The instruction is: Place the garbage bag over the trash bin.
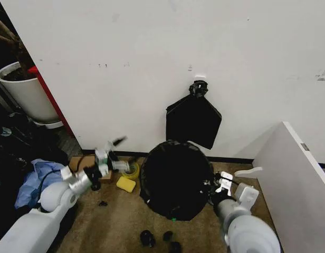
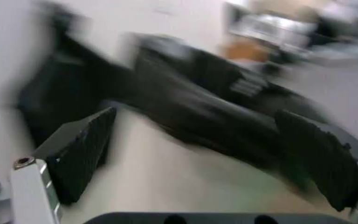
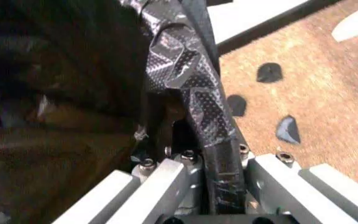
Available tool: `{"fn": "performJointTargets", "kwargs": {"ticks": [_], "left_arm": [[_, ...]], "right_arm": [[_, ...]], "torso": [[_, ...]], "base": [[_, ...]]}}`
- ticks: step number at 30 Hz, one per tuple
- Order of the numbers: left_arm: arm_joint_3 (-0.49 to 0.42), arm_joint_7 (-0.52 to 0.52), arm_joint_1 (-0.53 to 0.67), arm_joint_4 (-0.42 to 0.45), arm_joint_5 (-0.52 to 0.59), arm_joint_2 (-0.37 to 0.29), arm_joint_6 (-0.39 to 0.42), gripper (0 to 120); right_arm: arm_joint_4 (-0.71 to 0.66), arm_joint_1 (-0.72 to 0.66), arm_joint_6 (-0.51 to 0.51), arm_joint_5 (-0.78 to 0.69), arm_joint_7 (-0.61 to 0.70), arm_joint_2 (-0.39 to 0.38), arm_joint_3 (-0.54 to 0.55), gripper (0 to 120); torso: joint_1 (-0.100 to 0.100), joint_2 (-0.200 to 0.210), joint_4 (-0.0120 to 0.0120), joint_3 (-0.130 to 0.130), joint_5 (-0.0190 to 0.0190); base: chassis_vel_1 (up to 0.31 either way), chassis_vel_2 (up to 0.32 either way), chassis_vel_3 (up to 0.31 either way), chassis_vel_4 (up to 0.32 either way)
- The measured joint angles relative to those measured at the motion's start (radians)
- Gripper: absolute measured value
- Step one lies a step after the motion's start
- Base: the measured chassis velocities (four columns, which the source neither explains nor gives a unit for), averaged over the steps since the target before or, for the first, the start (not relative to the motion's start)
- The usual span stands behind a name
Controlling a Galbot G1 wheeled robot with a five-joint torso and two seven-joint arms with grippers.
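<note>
The biggest thing in front of me is the garbage bag (image 1: 175, 179), a glossy black sack draped over the trash bin, whose pale side shows below it, and the bin stands under it on the floor close to the wall. The bag looks pulled over the rim, covering only the upper part of the sides, so I reckon the task is near its end and only the fit at the rim may need tidying. On the wall above it hangs a flat matte-black bundle (image 1: 193, 120) with a knotted top, which is not my bag. At the far left of the floor stands a white planter pot (image 1: 26, 94). My left claw (image 1: 114, 149) hovers off the bag's left side, its black pads spread apart and holding nothing, clear of the plastic. My right claw (image 3: 188, 154) sits at the bag's right flank, pressed together on a fold of the wrinkled plastic, probably to keep the sack from slipping off. A yellow sponge (image 1: 126, 184) lies beside the bag's left side, and small black scraps (image 1: 147, 238) dot the carpet nearer me.
</note>
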State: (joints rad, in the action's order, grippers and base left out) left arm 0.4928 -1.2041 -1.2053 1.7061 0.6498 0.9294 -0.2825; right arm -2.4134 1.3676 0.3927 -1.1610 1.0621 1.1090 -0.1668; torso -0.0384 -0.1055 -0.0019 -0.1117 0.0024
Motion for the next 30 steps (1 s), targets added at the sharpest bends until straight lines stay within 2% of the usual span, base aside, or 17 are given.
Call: {"fn": "performJointTargets", "kwargs": {"ticks": [1,2,4,7,9,14,20,25,26,27,28,30], "left_arm": [[0.010,-0.079,-0.009,-0.006,-0.023,0.009,0.000,100],[0.011,-0.115,-0.021,-0.007,-0.039,0.015,-0.001,100],[0.005,-0.127,-0.041,-0.004,-0.054,0.026,-0.014,100],[-0.011,-0.094,-0.061,0.008,-0.065,0.037,-0.031,100],[-0.062,0.017,-0.096,0.030,-0.090,0.058,-0.068,100],[-0.133,0.161,-0.134,0.055,-0.167,0.092,-0.092,100],[-0.142,0.208,-0.166,0.097,-0.230,0.120,-0.102,100],[-0.123,0.177,-0.176,0.090,-0.255,0.134,-0.118,100],[-0.104,0.137,-0.170,0.071,-0.266,0.141,-0.125,100],[-0.056,0.049,-0.149,0.034,-0.285,0.153,-0.139,100],[-0.056,0.049,-0.149,0.034,-0.285,0.153,-0.139,100],[0.012,-0.031,-0.122,-0.027,-0.328,0.155,-0.165,100]], "right_arm": [[0.001,0.004,-0.014,0.000,0.005,0.005,-0.001,0],[0.003,0.005,-0.026,0.001,0.009,0.010,0.000,0],[0.003,0.003,-0.040,-0.006,0.025,0.023,0.002,0],[0.003,-0.003,-0.051,-0.016,0.039,0.036,0.003,0],[-0.002,-0.009,-0.063,-0.032,0.058,0.060,0.007,0],[-0.004,-0.016,-0.075,-0.033,0.063,0.073,0.013,0],[-0.009,-0.018,-0.078,-0.028,0.060,0.070,0.009,0],[-0.002,-0.013,-0.073,0.019,0.042,0.065,0.013,0],[0.015,-0.009,-0.070,0.066,0.022,0.059,0.020,0],[0.048,-0.001,-0.061,0.138,0.002,0.048,0.035,0],[0.048,-0.001,-0.061,0.138,0.002,0.048,0.035,0],[0.082,0.003,-0.031,0.201,-0.003,0.037,0.053,0]], "torso": [[0.000,0.000,-0.0001,0.000,0.0002],[0.000,0.000,-0.0001,0.000,0.0003],[0.000,0.000,-0.0001,0.000,0.0001],[0.000,0.000,0.0000,0.000,0.0004],[0.000,0.000,0.0000,0.000,0.0000],[0.000,0.000,-0.0001,0.000,0.0001],[0.000,0.000,-0.0001,0.000,0.0003],[0.000,0.000,-0.0001,0.000,0.0003],[0.000,0.000,0.0001,0.000,0.0000],[0.000,0.000,0.0000,0.000,-0.0002],[0.000,0.000,0.0000,0.000,-0.0002],[0.000,0.000,-0.0003,0.000,0.0004]], "base": [[0.000,0.000,0.000,0.000],[0.000,0.000,0.000,0.000],[0.000,0.000,0.000,0.000],[0.000,0.000,0.000,0.000],[0.000,0.000,0.000,0.000],[0.000,0.000,0.000,0.000],[0.000,0.000,0.000,0.000],[0.000,0.000,0.000,0.000],[0.000,0.000,0.000,0.000],[0.000,0.000,0.000,0.000],[0.000,0.000,0.000,0.000],[0.000,0.000,0.000,0.000]]}}
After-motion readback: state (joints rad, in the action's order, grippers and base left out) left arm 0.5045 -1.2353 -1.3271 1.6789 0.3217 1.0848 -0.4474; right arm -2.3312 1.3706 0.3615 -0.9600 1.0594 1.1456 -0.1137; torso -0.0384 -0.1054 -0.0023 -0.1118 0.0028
